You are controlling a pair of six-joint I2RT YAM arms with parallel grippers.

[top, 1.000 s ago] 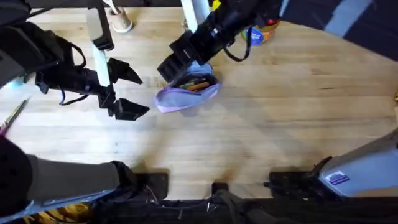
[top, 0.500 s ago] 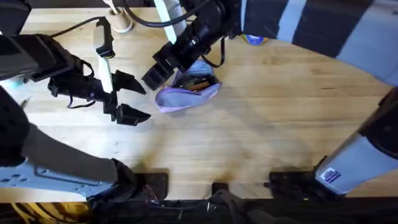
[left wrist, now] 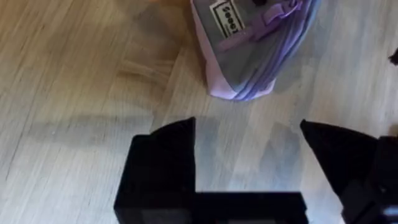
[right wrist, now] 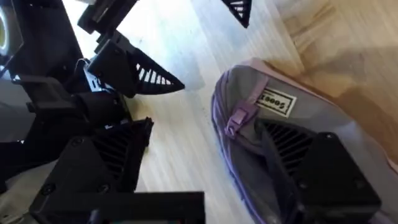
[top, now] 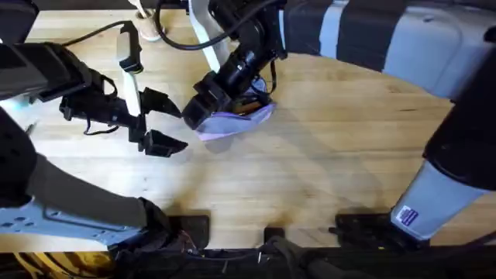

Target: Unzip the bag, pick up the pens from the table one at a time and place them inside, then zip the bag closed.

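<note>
One bag (top: 232,120) lies on the counter (top: 333,155) at about eleven o'clock from its centre, mouth apparently unzipped, with an orange pen (top: 248,105) just visible inside. At the bag's ten o'clock end, the right gripper (top: 203,108) presses in, likely seeking the zip pull; its jaws are open. Toward nine o'clock, the left gripper (top: 159,120) hovers with jaws spread, probably ready to steady the fabric.

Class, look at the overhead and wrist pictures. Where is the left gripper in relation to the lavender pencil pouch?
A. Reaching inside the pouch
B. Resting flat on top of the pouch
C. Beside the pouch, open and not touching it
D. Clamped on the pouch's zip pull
C: the left gripper sits beside the lavender pencil pouch with its fingers spread, and the left wrist view shows bare table between the gripper and the pouch.
</note>
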